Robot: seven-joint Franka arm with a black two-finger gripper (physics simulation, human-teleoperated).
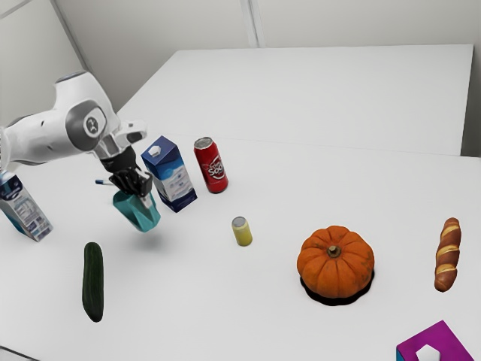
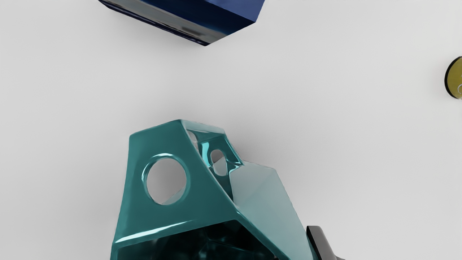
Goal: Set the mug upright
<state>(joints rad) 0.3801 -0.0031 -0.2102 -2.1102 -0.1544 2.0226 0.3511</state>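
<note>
Mug (image 1: 140, 216) hangs tilted, clamped in the gripper (image 1: 143, 197), partly cut off in the wrist view

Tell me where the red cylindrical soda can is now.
In the exterior view, the red soda can stands left of centre, just to the exterior view's right of the tall blue-and-white carton.

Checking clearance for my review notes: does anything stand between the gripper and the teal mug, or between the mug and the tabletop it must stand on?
Nothing visible does. The gripper is right at the teal mug, and no object shows between mug and tabletop. The blue carton stands beside them, outside both gaps.
</note>
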